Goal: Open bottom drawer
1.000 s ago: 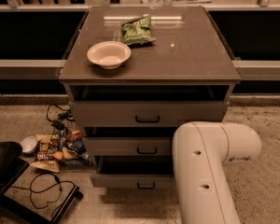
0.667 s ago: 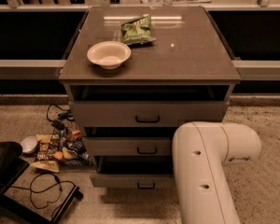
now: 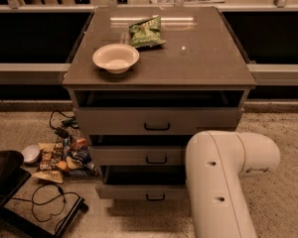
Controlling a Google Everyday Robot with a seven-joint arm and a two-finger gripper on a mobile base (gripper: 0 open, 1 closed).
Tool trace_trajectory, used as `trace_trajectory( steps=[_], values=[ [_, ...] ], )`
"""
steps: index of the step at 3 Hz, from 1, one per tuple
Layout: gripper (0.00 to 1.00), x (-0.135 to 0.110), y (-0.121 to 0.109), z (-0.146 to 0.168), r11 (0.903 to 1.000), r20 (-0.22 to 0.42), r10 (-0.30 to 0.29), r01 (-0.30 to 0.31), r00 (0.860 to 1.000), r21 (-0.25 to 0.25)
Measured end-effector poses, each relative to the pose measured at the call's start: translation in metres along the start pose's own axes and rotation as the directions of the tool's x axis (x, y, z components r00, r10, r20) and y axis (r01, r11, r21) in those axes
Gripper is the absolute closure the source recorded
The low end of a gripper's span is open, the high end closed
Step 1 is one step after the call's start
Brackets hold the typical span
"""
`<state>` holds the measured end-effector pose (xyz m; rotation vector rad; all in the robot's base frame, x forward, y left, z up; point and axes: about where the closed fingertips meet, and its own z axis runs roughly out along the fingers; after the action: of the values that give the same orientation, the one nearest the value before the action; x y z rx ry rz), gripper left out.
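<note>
Grey bottom drawer sits lowest in the cabinet, standing out slightly with a dark gap above, so partly open; white arm crosses its right end; gripper lies out of sight, its grasp cannot be told

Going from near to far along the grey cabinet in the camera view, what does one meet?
Slim grey bottom drawer, mid-sized grey middle drawer, tall grey top drawer, round white bowl, green crinkled snack bag. The tool is not in view.
</note>
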<state>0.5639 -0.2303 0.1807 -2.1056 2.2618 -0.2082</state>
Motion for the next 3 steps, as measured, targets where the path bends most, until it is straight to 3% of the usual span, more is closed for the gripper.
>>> trace_trajectory(
  steps=[2, 3],
  values=[
    [0.42, 0.019, 0.067, -0.027, 0.9916, -0.074, 0.045, -0.053, 0.996, -0.118],
    [0.66, 0.023, 0.084, -0.042, 0.9868, -0.1, 0.054, -0.069, 0.993, -0.146]
  ],
)
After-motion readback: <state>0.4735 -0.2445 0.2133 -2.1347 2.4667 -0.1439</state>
